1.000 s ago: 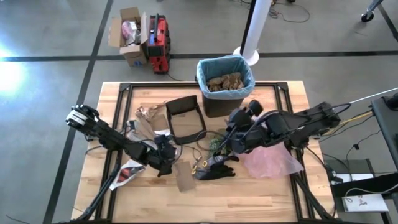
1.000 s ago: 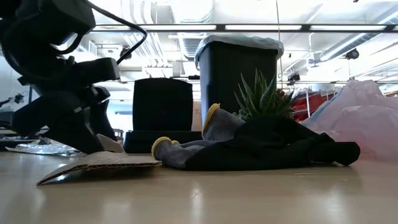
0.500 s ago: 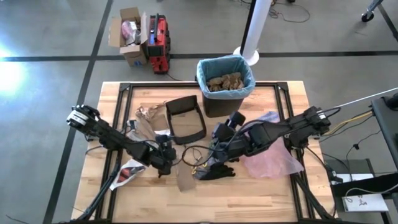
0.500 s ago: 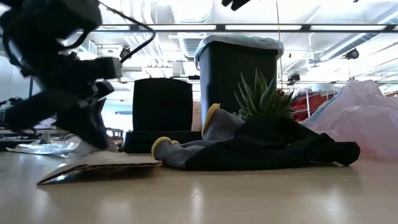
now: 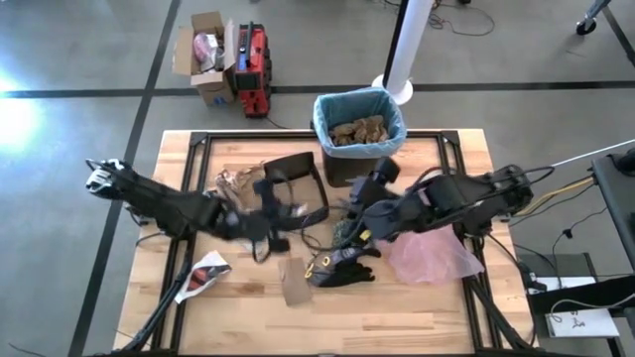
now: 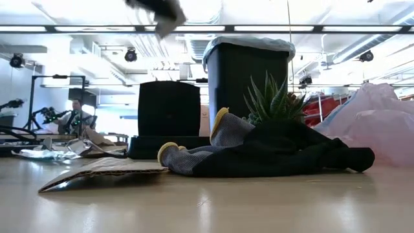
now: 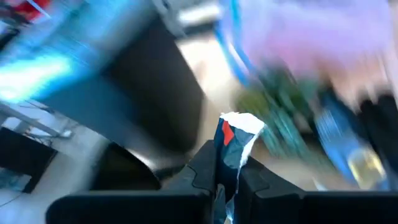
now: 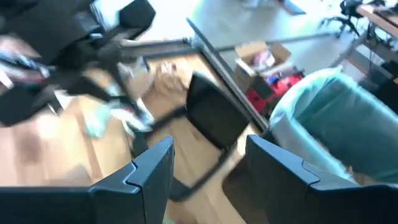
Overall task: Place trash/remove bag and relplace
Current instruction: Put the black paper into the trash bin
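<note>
Right now your left end effector (image 7: 227, 177) is clenched on a small white scrap with a red patch (image 7: 236, 140), one piece of the trash, and carries it above the surface, near the open black frame. Judge that scrap as very light, limp and easily torn; a pinch at one edge, as you have it, should be enough, though it may flutter or slip if you swing fast.

Your right end effector (image 8: 208, 165) stands with its fingers apart and nothing between them, hovering over the middle of the surface beside the green plant tuft (image 5: 344, 227).

The bag (image 5: 324, 121), teal-blue and crinkly, lines the upright black bin (image 5: 349, 164) at the far edge, with brown crumpled pieces (image 5: 359, 130) already inside. Expect the liner to be thin and slippery; its folded rim looks like the place to take it.

More litter lies on the surface: brown paper (image 5: 234, 196) by the left arm, a flat cardboard piece (image 5: 294, 282), and a red-and-white wrapper (image 5: 204, 273).

Only the left wrist view shows you the pinch itself. The high view gives the layout and the bin's contents. The low view shows the black-and-yellow glove (image 6: 259, 152) in front of the plant and the pink bag (image 6: 378, 120) to one side, but only a blur of the raised left end effector at its top edge.
</note>
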Robot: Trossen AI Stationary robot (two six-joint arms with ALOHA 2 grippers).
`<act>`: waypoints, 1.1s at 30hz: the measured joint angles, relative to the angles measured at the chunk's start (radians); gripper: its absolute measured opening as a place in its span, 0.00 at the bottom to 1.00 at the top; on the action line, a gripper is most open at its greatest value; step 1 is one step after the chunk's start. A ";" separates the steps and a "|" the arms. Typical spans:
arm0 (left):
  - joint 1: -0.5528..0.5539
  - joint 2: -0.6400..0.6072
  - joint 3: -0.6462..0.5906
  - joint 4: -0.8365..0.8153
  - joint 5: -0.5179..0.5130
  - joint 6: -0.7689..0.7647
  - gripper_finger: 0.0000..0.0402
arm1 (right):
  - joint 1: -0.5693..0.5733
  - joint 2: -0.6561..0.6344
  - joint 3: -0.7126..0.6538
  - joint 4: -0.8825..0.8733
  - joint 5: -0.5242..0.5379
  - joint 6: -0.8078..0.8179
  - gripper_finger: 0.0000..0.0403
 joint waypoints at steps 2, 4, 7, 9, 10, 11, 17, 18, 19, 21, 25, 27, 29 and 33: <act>0.059 -0.032 0.040 0.072 -0.002 0.022 0.02 | 0.017 -0.020 0.039 0.000 0.000 -0.014 0.46; 0.125 -0.056 0.070 0.148 0.024 0.028 0.01 | 0.028 -0.031 0.079 0.004 0.001 -0.027 0.46; 0.240 -0.067 0.111 0.271 0.175 0.029 0.00 | 0.052 -0.043 0.125 0.003 0.001 -0.050 0.46; 0.311 -0.065 0.145 0.332 0.285 0.029 0.00 | 0.070 -0.043 0.151 0.004 0.003 -0.046 0.46; 0.342 -0.055 0.167 0.359 0.323 0.028 0.01 | 0.085 -0.044 0.161 0.003 0.001 -0.033 0.46; 0.372 -0.044 0.196 0.386 0.355 0.027 0.01 | 0.101 -0.046 0.172 0.002 -0.005 -0.017 0.46; 0.500 0.083 0.384 0.394 0.506 0.029 0.00 | 0.214 -0.053 0.205 -0.006 -0.011 0.001 0.46; 0.515 0.113 0.416 0.391 0.531 0.029 0.00 | 0.226 -0.054 0.206 -0.007 -0.011 0.001 0.46; 0.528 0.144 0.448 0.392 0.552 0.029 0.00 | 0.238 -0.054 0.207 -0.012 -0.009 0.004 0.46; 0.554 0.203 0.509 0.382 0.585 0.029 0.00 | 0.256 -0.057 0.207 -0.035 0.008 0.019 0.46; 0.602 0.322 0.638 0.352 0.604 0.009 0.00 | 0.278 -0.059 0.207 -0.110 0.017 0.109 0.46; 0.622 0.379 0.702 0.336 0.605 -0.008 0.01 | 0.288 -0.059 0.207 -0.161 0.016 0.172 0.46; 0.643 0.423 0.749 0.319 0.604 -0.013 0.02 | 0.295 -0.059 0.207 -0.211 0.016 0.234 0.46; 0.659 0.499 0.807 0.315 0.602 -0.030 0.06 | 0.310 -0.059 0.205 -0.290 0.016 0.337 0.46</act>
